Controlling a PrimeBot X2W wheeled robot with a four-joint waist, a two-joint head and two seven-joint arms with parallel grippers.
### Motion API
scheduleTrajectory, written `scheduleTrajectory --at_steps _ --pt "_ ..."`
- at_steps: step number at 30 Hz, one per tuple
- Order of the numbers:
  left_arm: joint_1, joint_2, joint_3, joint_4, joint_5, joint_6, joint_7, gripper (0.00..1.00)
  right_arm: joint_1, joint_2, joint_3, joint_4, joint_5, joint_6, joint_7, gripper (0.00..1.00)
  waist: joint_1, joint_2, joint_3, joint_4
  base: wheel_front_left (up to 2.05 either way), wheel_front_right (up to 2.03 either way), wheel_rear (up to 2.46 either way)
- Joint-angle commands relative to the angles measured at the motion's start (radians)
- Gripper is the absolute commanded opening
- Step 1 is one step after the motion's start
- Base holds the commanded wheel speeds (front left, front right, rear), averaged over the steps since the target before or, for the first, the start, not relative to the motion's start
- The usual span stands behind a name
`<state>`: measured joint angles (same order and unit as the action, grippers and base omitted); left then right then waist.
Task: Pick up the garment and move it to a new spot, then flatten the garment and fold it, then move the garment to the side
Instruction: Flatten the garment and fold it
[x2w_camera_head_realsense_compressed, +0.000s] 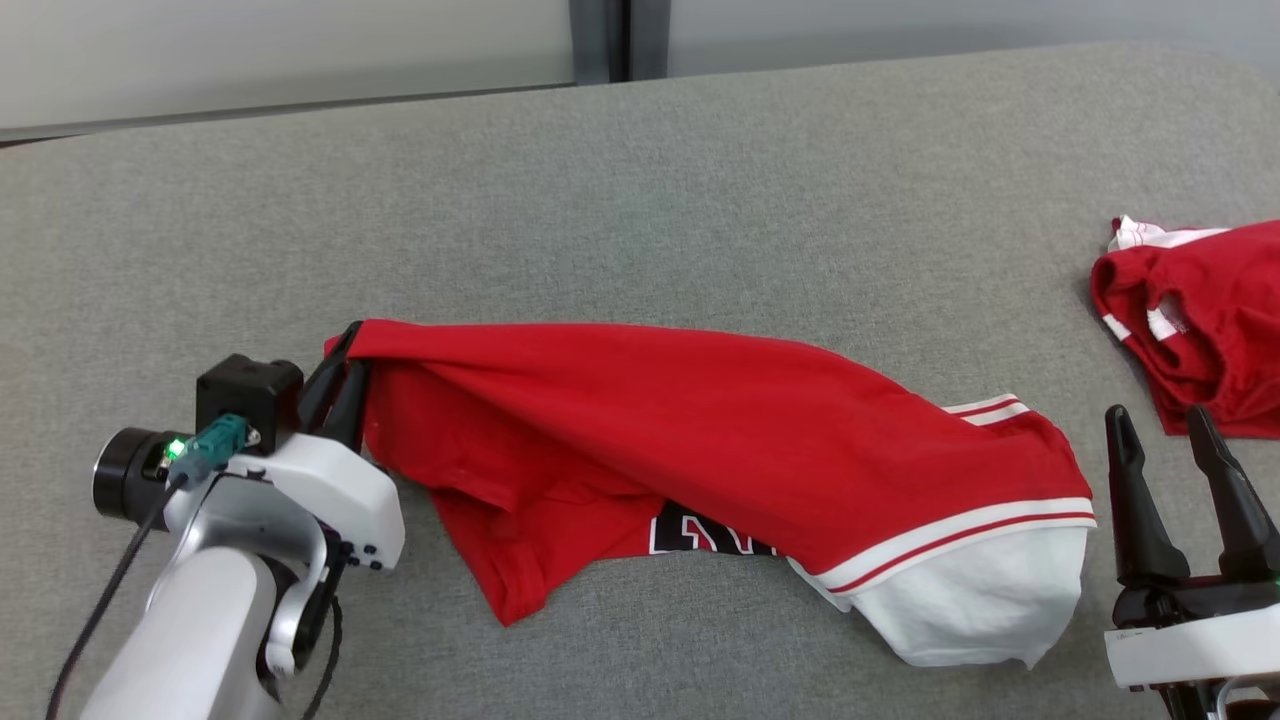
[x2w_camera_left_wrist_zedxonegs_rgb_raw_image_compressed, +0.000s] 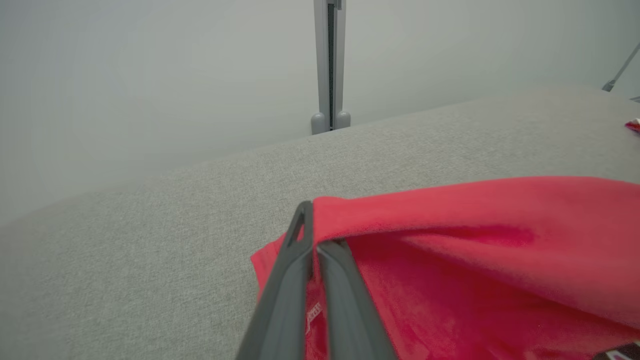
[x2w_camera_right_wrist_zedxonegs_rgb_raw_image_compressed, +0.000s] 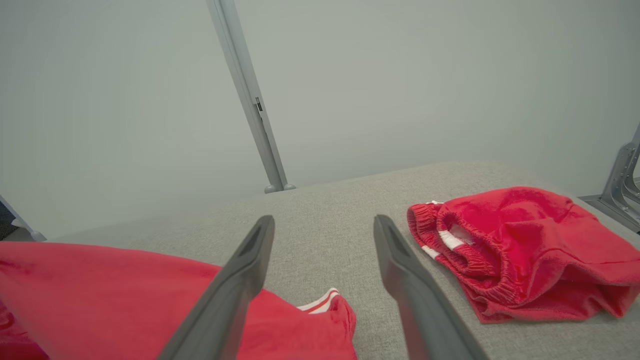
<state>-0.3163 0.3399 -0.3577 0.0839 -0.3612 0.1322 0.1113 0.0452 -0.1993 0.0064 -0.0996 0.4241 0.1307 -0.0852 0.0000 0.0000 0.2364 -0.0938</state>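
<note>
The garment (x2w_camera_head_realsense_compressed: 700, 430) is a red shirt with white sleeves and red-and-white striped cuffs, lying crumpled across the middle of the grey table (x2w_camera_head_realsense_compressed: 640, 200). My left gripper (x2w_camera_head_realsense_compressed: 340, 375) is shut on the garment's left edge and holds that edge lifted off the table; in the left wrist view its fingers (x2w_camera_left_wrist_zedxonegs_rgb_raw_image_compressed: 312, 280) pinch the red fabric (x2w_camera_left_wrist_zedxonegs_rgb_raw_image_compressed: 475, 240). My right gripper (x2w_camera_head_realsense_compressed: 1165, 425) stands open just right of the white sleeve, with nothing between its fingers. The right wrist view has the shirt's cuff (x2w_camera_right_wrist_zedxonegs_rgb_raw_image_compressed: 320, 302) below the open fingers (x2w_camera_right_wrist_zedxonegs_rgb_raw_image_compressed: 250, 260).
A second red piece of clothing, shorts with an elastic waistband and white stripes (x2w_camera_head_realsense_compressed: 1200, 320), lies bunched at the table's right edge (x2w_camera_right_wrist_zedxonegs_rgb_raw_image_compressed: 520, 250). A pale wall with a grey post (x2w_camera_left_wrist_zedxonegs_rgb_raw_image_compressed: 329, 65) stands behind the table.
</note>
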Motion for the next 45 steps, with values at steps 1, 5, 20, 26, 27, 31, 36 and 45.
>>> scheduleTrajectory --at_steps 1,5,20,26,27,31,36,45 --pt "-0.028 -0.002 0.011 0.023 -0.015 -0.009 -0.008 0.0 -0.011 0.001 -0.003 0.005 0.005 0.0 -0.007 1.0 0.0 0.0 0.016 -0.012 0.0 0.0 0.0" --pt "-0.096 -0.032 0.024 0.163 -0.05 -0.045 -0.064 1.0 -0.031 0.001 0.001 0.013 0.011 0.0 -0.015 1.0 0.0 0.0 0.048 -0.023 0.0 0.0 0.0" --pt "-0.054 -0.128 0.145 0.249 -0.083 -0.011 -0.372 1.0 -0.035 -0.028 -0.022 0.013 -0.027 0.0 -0.022 1.0 0.0 0.0 0.02 0.008 0.0 0.0 0.0" --pt "0.11 -0.163 0.189 0.013 -0.002 0.022 -0.374 1.0 -0.006 -0.036 -0.013 0.003 -0.041 0.0 0.004 1.0 0.0 0.0 -0.05 0.025 0.0 0.0 0.0" --pt "0.139 -0.166 0.189 -0.025 0.015 0.026 -0.375 1.0 0.001 -0.036 -0.013 0.003 -0.041 0.0 0.009 1.0 0.0 0.0 -0.063 0.027 0.0 0.0 0.0" --pt "0.25 -0.159 0.179 -0.094 0.056 0.038 -0.375 1.0 0.033 -0.027 -0.011 -0.004 -0.05 0.0 0.024 1.0 0.0 0.0 -0.11 0.037 0.0 0.0 0.0" --pt "0.349 -0.135 0.176 -0.116 0.078 0.043 -0.375 1.0 0.082 -0.017 -0.005 -0.018 -0.054 0.0 0.048 1.0 0.0 0.0 -0.156 0.04 0.0 0.0 0.0" --pt "0.39 -0.107 0.18 -0.124 0.072 0.047 -0.356 1.0 0.105 -0.02 -0.006 -0.036 -0.051 0.0 0.065 1.0 0.0 0.0 -0.177 0.041 0.0 0.0 0.0"
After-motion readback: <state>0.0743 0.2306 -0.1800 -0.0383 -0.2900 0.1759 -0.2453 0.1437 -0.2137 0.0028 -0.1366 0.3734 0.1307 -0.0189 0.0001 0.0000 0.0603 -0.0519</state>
